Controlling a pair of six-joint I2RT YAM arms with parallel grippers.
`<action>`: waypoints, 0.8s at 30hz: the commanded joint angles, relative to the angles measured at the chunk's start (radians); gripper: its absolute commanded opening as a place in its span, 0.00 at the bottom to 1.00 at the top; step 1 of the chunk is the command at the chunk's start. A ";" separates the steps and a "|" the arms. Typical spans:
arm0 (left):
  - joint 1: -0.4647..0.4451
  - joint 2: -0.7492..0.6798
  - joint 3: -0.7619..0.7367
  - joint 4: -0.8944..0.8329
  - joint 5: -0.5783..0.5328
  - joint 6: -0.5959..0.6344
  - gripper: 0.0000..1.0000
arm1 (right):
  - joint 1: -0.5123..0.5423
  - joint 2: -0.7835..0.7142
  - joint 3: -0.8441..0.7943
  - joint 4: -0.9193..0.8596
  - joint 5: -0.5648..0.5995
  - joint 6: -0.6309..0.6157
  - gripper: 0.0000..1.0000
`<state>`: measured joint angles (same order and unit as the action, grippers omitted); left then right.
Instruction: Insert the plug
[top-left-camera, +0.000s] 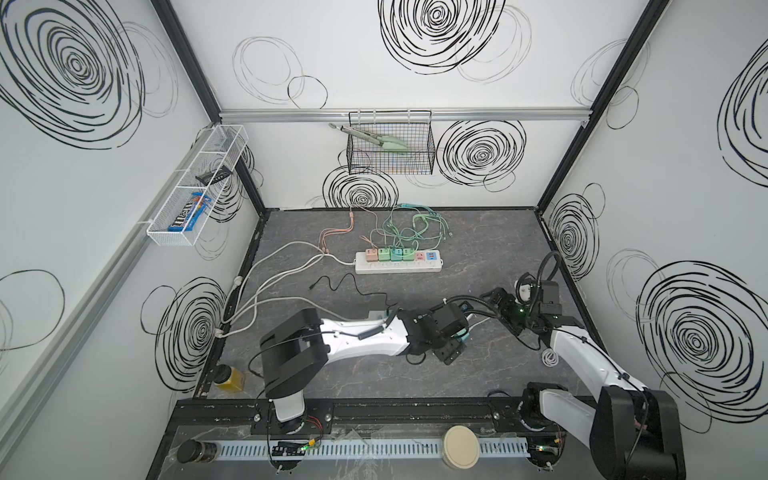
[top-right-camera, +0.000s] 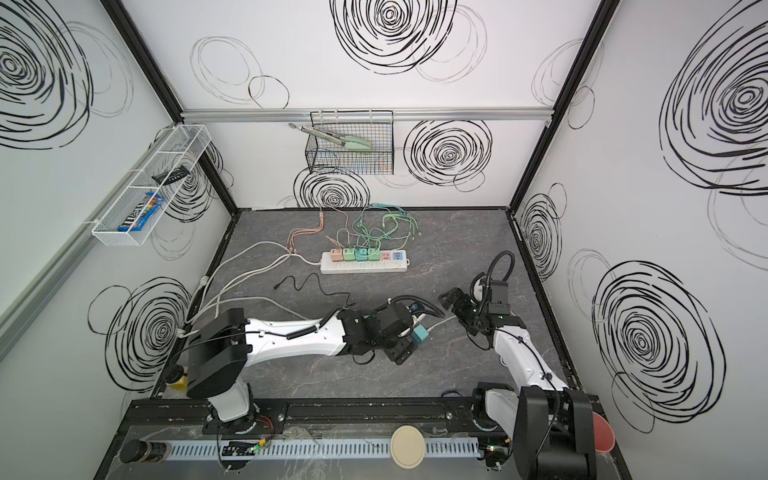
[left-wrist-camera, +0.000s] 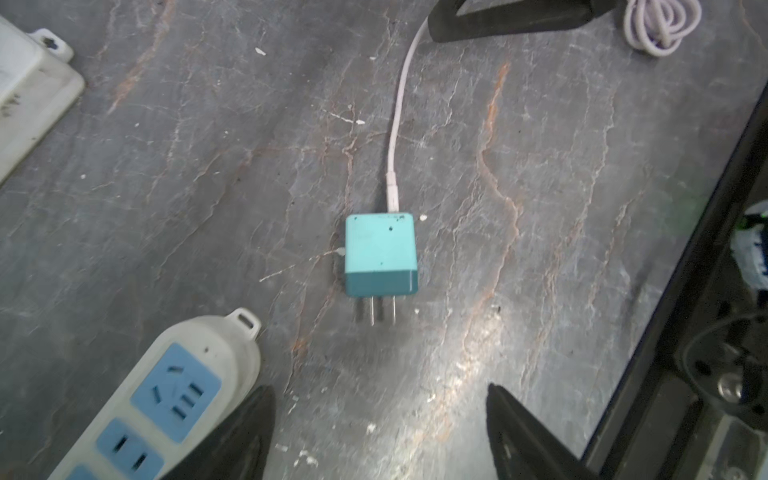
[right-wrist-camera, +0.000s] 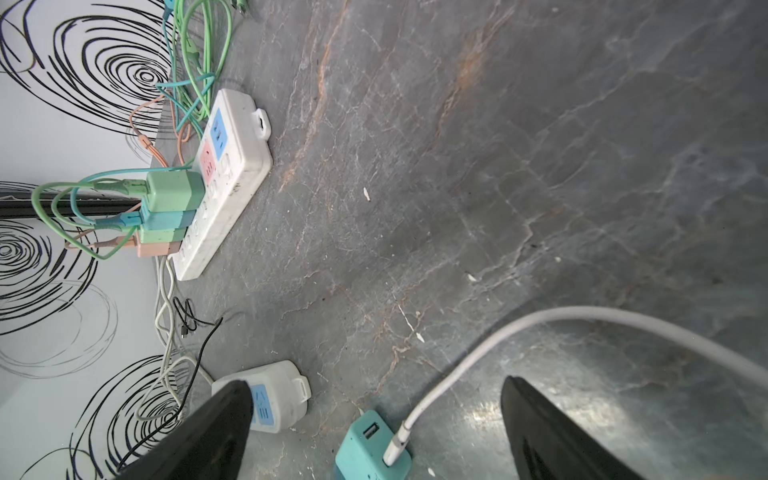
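The plug (left-wrist-camera: 380, 253) is a teal charger block lying flat on the grey table, its two prongs pointing toward my left gripper (left-wrist-camera: 380, 395). That gripper is open and empty, with the plug just ahead of its fingertips. A white cable (left-wrist-camera: 397, 124) runs out of the plug's back. Beside the left fingers lies a white power strip (left-wrist-camera: 166, 399) with blue sockets. My right gripper (right-wrist-camera: 376, 390) is open and empty above the plug (right-wrist-camera: 372, 455) and its cable end. In a top view the plug (top-right-camera: 419, 334) shows next to the left gripper (top-right-camera: 403, 351), with the right gripper (top-right-camera: 451, 299) apart to the right.
A second white power strip (top-left-camera: 397, 264) with several coloured chargers and tangled cables lies near the back wall. A thin black cable (top-left-camera: 345, 286) crosses mid-table. The white cable's coil (top-left-camera: 550, 357) lies by the right arm. A yellow bottle (top-left-camera: 228, 378) stands front left.
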<state>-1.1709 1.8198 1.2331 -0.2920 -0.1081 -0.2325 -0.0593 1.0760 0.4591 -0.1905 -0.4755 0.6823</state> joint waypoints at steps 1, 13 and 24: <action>-0.009 0.068 0.089 -0.024 0.013 0.002 0.78 | -0.019 -0.017 0.022 -0.016 -0.018 -0.012 0.97; -0.003 0.330 0.308 -0.143 -0.068 0.029 0.70 | -0.111 -0.099 -0.019 -0.015 -0.037 -0.001 0.97; 0.018 0.296 0.247 -0.112 -0.021 0.033 0.29 | -0.119 -0.096 -0.006 -0.016 -0.090 -0.037 0.97</action>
<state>-1.1648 2.1544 1.5269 -0.4034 -0.1486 -0.2070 -0.1757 0.9878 0.4458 -0.1974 -0.5327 0.6746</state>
